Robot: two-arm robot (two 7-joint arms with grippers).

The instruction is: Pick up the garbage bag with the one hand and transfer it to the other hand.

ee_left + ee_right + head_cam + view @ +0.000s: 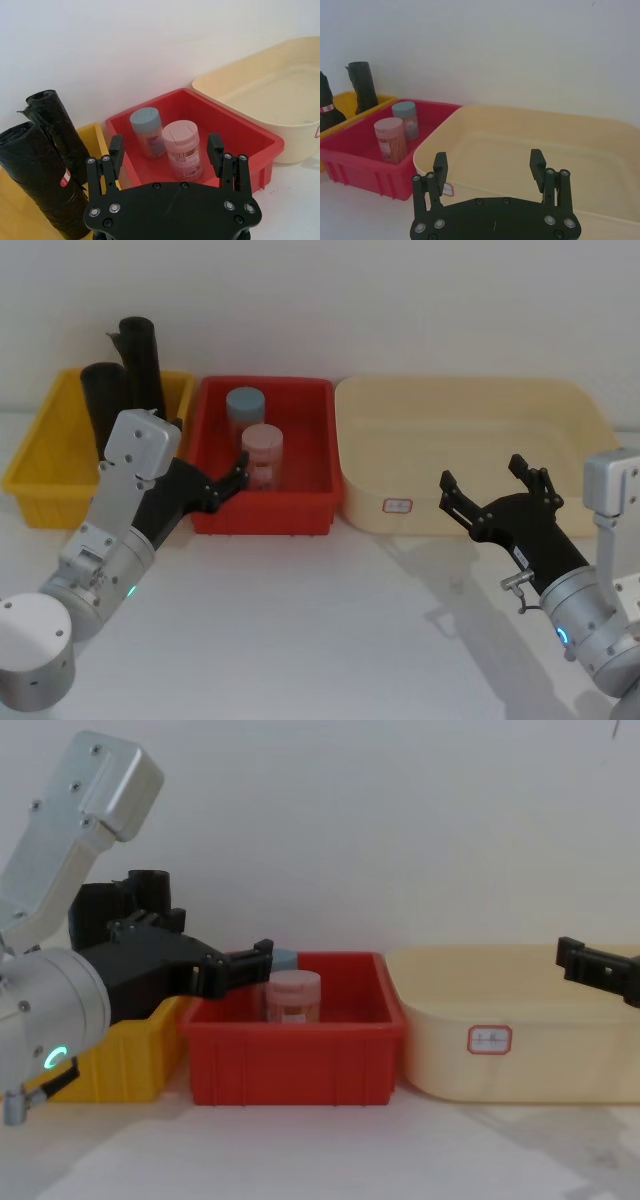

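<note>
**Q:** Stage of task?

**A:** Opening stage, nothing done. Thick black cylindrical plastic garbage bag [42, 185] with red-and-white label not yet gripped. Standing in the yellow plastic bin [45, 502], beside a slimmer, taller black plastic roll [140, 355]. Left to do: grasp, lift, hand-over.

**Q:** Grippers?

**A:** Black long-fingered left gripper [232, 478] (green-ringed arm) at the front of the red plastic bin [265, 515]. Aimed toward the pink-lidded jar [263, 450] and blue-lidded jar [245, 405], not toward the bag. Jaws apart, empty. Black long-fingered right gripper [483, 475] (blue-ringed arm) held off the white surface [330, 640], in front of the cream plastic tub [365, 460]. Jaws likewise apart, empty.

**Q:** Attitude of the bag?

**A:** Roughly upright, with the long axis near vertical and a slight lean. Lower end down in the bin, crumpled end up, label on the flank turned toward the grippers.

**Q:** Next requirement?

**A:** Probably a swing of the left gripper toward the yellow bin, then closure across the roll's width.
</note>
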